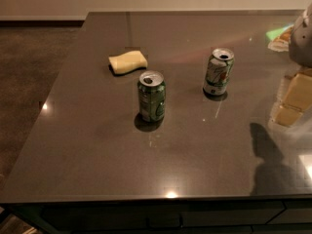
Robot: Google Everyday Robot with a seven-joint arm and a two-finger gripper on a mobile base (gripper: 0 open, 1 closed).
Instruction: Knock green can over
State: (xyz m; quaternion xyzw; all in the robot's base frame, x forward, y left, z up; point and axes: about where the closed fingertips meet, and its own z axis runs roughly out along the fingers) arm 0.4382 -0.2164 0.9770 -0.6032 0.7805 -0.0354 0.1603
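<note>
Green can stood upright. My gripper at right edge, well apart; spread or pressed, couldn't tell.

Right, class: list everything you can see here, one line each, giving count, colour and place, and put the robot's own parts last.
green can: one, dark green, upright, mid-table.
pale can: one, white and green, upright, right of the green can, apart from it.
sponge: one, yellow, behind the green can, to its left.
table: one, dark and glossy, under all three.
gripper: one, right edge.
</note>
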